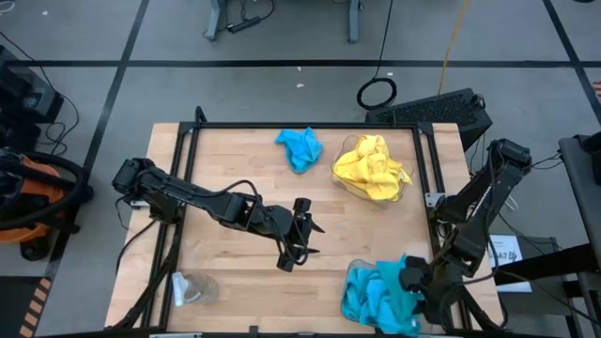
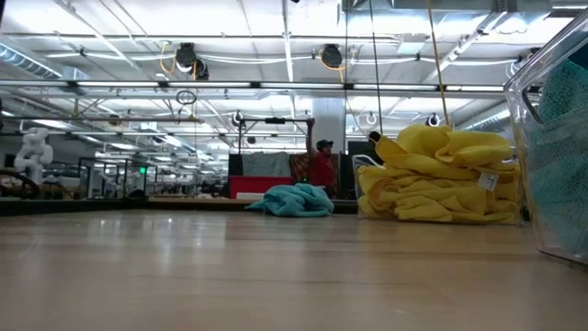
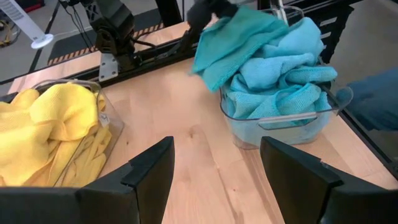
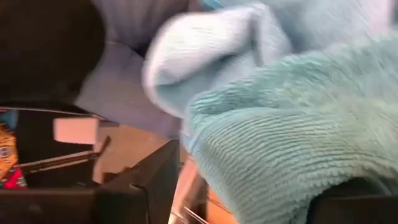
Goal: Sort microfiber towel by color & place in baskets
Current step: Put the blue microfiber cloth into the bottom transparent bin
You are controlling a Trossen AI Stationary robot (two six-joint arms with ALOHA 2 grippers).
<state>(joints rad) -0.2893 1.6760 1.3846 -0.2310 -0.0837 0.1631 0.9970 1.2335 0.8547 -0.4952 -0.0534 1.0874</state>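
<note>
We held right gripper (image 1: pixel 413 277) over blue-towel basket (image 1: pixel 355 310), jaws parted; left gripper (image 1: pixel 299 235) mid-tabletop, jaws open, empty.

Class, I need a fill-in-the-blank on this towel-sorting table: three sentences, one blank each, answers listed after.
1. The basket at the table's far side is heaped with towels coloured ____.
2. One loose towel lies on the bare table; its colour is ____.
3. The gripper above the basket of blue towels belongs to the ____ arm.

Missing words: yellow; blue; right
</note>
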